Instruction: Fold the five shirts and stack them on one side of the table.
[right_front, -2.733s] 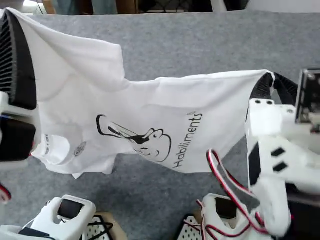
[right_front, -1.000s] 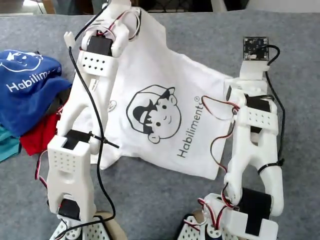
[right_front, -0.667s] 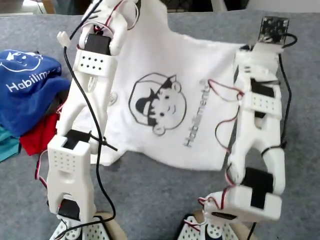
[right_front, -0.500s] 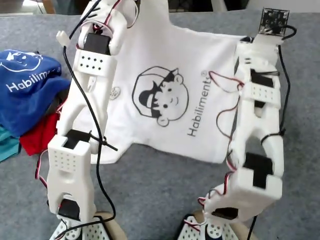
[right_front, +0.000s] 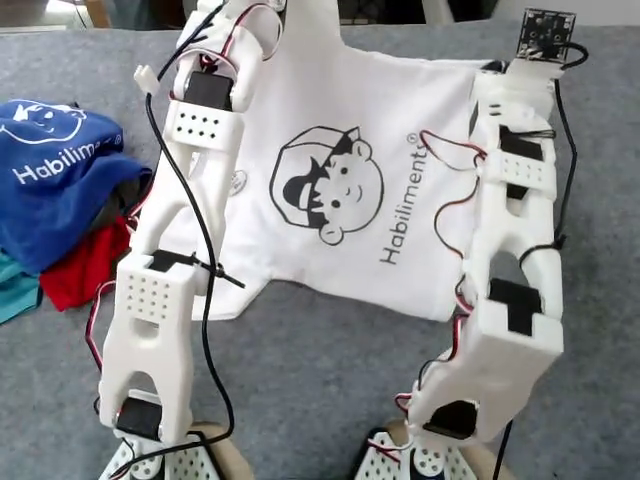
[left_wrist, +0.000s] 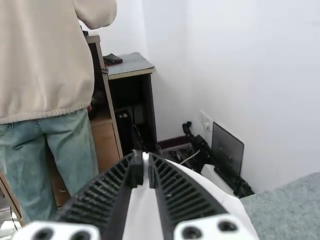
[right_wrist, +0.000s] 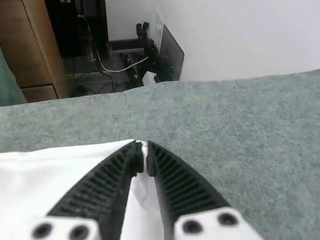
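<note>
The left gripper (left_wrist: 145, 159) and the right gripper (right_wrist: 142, 147) each pinch a far corner of the white shirt (right_front: 330, 95), spread print-up mid-table between the arms, so uneven pulling could slip a thin hem free or skew it toward the left-hand shirt pile (right_front: 55, 190).

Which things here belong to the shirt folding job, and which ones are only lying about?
Job: white shirt, pinched by left pincer and right pincer; blue shirt, red cloth and teal cloth heaped aside; table.
Lying about: cabinet, cables on the floor, black panel by the wall.
</note>
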